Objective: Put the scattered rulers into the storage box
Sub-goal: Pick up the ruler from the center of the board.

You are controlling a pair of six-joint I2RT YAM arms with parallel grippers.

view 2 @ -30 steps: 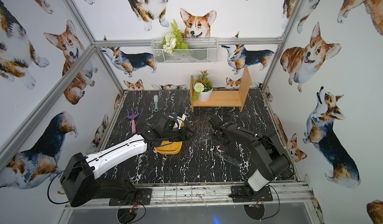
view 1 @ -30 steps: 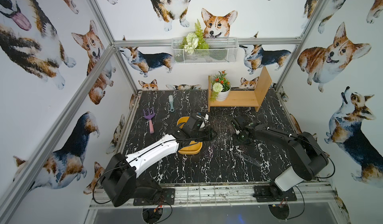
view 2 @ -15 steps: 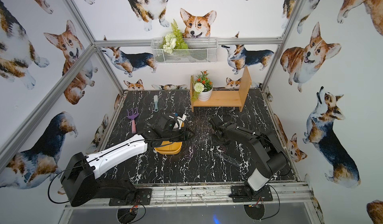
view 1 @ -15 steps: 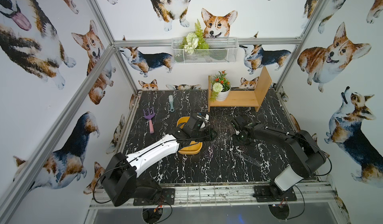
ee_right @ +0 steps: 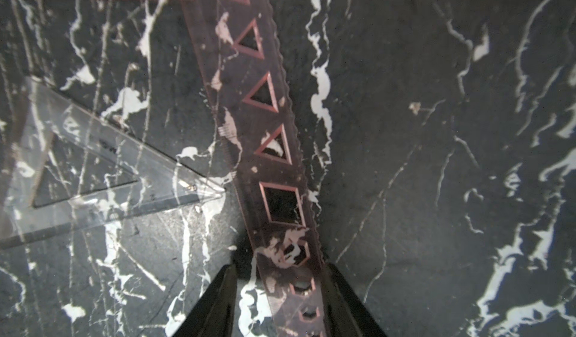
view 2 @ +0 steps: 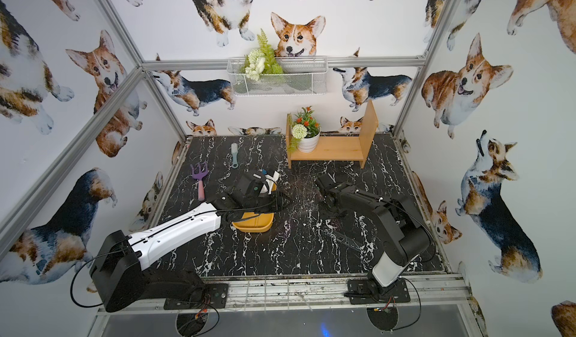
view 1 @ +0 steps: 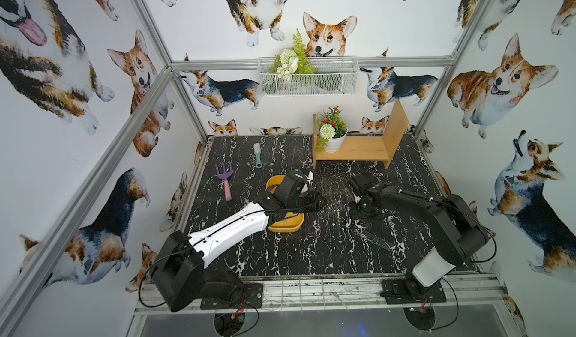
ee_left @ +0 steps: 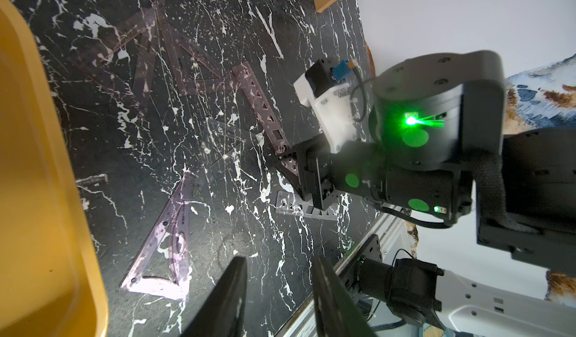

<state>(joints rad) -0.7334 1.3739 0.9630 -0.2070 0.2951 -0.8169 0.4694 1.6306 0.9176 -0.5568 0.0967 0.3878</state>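
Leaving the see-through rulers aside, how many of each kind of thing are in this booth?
Robot arms: 2, left arm and right arm
Yellow tray: 1
Purple toy fork: 1
Pale blue brush: 1
Wooden shelf: 1
Plants: 2, potted plant and basket sprig
Wire basket: 1
Total: 9

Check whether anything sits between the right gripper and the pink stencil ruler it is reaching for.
Nothing visible does. The right gripper has its open jaws straddling the pink stencil ruler, one on each side. A clear set square meets the ruler's edge with one corner farther along, outside the jaws.
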